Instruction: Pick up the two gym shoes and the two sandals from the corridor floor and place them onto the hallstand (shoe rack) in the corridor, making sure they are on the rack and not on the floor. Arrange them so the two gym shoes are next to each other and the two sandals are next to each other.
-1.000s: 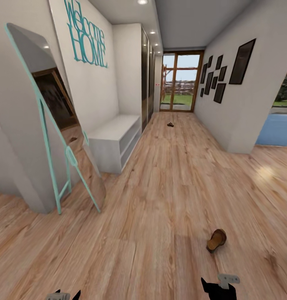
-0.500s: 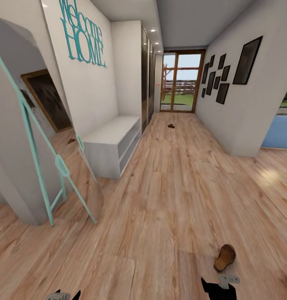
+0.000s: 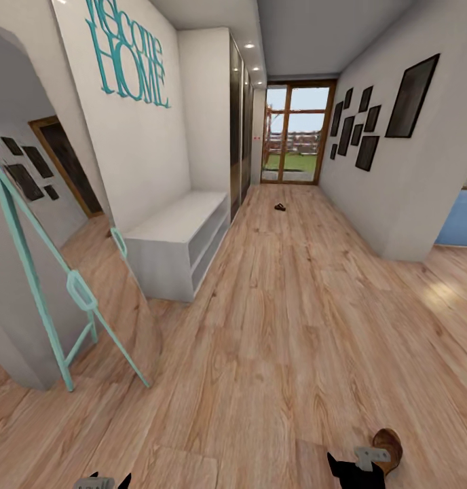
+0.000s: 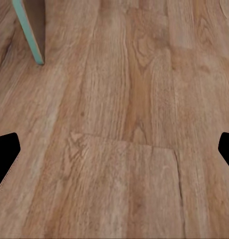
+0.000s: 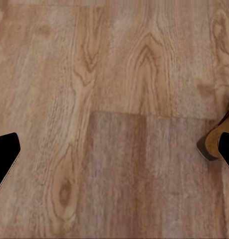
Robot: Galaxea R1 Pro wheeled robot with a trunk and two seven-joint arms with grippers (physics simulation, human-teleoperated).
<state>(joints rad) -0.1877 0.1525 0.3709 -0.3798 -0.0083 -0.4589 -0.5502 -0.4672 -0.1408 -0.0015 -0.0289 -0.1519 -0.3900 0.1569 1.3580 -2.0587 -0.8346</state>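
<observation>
We see a wide run of bare corridor floor (image 3: 281, 326) up the middle of the frame. At left, the leaning mirror (image 3: 36, 272) and the hallstand (image 3: 172, 244) narrow the way. The white wall corner (image 3: 410, 204) juts in at right. At lower right a sandal (image 3: 388, 445) lies just beside our right gripper (image 3: 356, 468); another sandal (image 3: 279, 207) lies far up the centre.

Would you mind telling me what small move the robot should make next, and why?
Probably stop the base and lower the right gripper toward the near sandal. That sandal lies on the corridor floor just beside the gripper, and in the right wrist view its edge sits by one fingertip. Both grippers look open and empty. The second sandal lies far down the corridor, past the hallstand.
</observation>
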